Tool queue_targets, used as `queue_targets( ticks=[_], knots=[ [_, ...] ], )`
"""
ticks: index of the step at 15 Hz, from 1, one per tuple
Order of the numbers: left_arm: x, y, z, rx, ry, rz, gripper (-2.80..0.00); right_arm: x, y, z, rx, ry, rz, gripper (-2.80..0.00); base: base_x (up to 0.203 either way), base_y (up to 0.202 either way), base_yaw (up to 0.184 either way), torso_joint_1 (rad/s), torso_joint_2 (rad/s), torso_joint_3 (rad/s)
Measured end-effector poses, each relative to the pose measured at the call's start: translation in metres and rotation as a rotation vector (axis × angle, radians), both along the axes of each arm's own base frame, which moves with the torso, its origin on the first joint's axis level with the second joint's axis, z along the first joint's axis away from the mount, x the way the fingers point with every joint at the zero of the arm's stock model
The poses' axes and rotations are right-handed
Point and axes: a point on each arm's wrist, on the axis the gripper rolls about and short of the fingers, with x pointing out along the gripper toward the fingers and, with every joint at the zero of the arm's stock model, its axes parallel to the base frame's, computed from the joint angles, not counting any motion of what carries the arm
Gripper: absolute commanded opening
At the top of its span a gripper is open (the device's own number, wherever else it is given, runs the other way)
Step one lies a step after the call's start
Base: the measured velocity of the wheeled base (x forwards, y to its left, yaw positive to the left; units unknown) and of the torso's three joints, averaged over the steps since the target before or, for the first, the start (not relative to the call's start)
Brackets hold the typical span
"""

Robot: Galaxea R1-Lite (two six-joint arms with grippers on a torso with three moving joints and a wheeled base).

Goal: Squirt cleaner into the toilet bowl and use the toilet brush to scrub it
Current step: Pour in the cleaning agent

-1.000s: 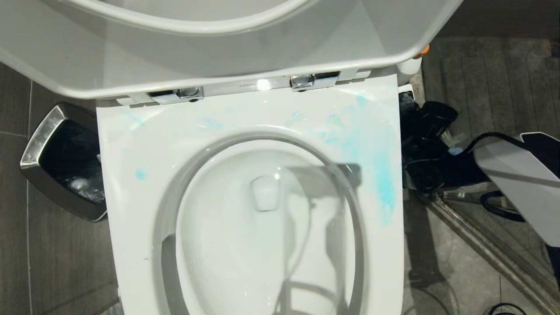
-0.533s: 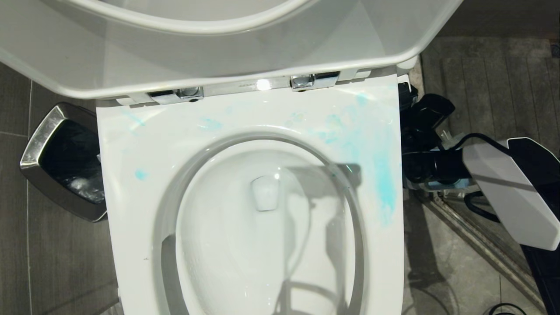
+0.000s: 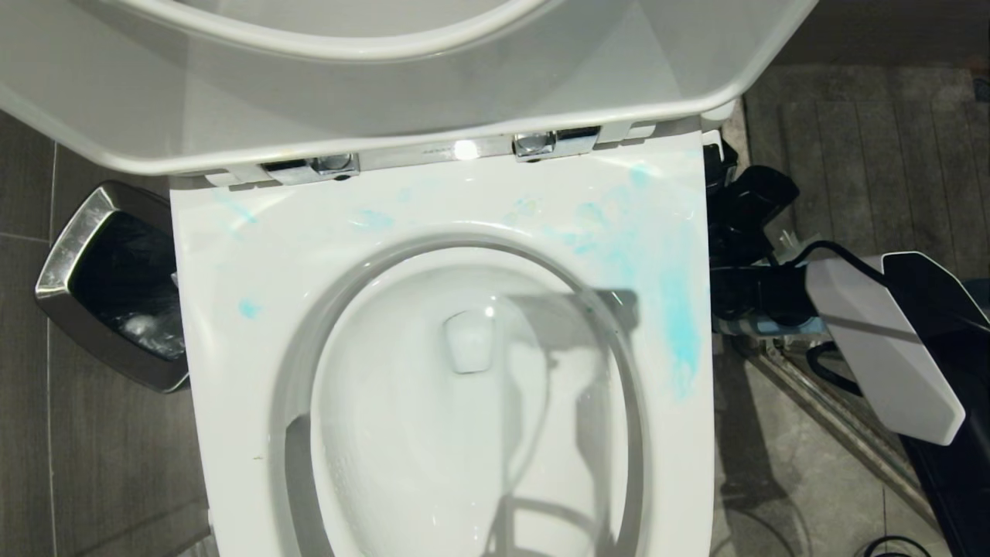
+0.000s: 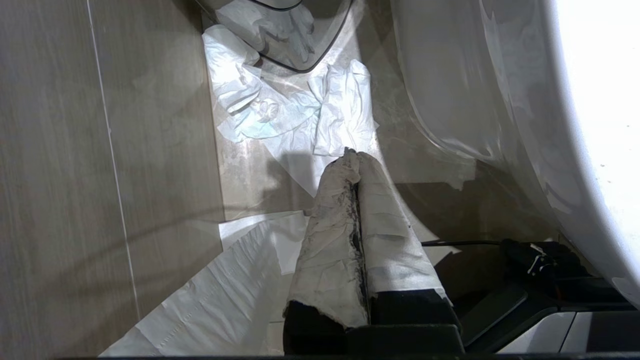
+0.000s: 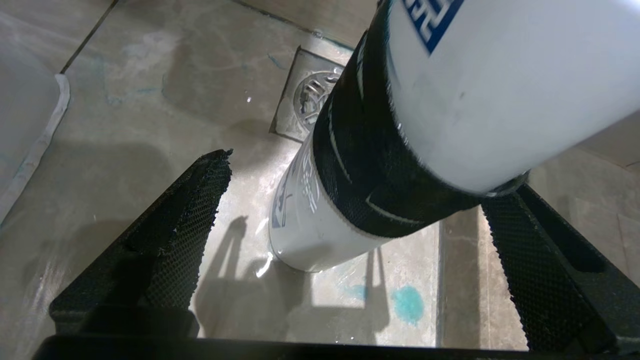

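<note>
- The right end effector (image 5: 350, 235) stands wide open low beside the toilet's right side — the cleaner (image 5: 450, 100), white with a black band, stands on the wet floor (image 5: 125, 100) between its two black fingers (image 5: 190, 210), not clamped.
- A floor drain (image 5: 312, 95) lies just behind the bottle.
- The left end effector (image 4: 352, 160) is pressed shut on nothing, hanging over crumpled tissue (image 4: 280, 105).
- The toilet bowl (image 3: 464, 402) shows blue smears on its rim — heaviest on its right.
- A waste bin (image 3: 108, 286) stands at its left.
</note>
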Motion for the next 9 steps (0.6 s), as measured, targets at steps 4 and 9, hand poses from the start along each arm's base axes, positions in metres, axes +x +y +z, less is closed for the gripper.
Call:
queue_targets(
  ticks=[4,9],
  knots=[
    [0.0000,0.0000,0.0000,0.000,0.000,0.000,-2.80,-0.0007,-0.0033,0.0006,-0.007,-0.056,0.021,0.00,0.000,0.000,0.000,0.000,0.00,0.000],
    [0.0000,0.0000,0.0000,0.000,0.000,0.000,-2.80,-0.0034,-0.0090,0.0054,-0.008,-0.113,0.022,-2.80,0.000,0.000,0.000,0.000,0.00,0.000]
  ],
)
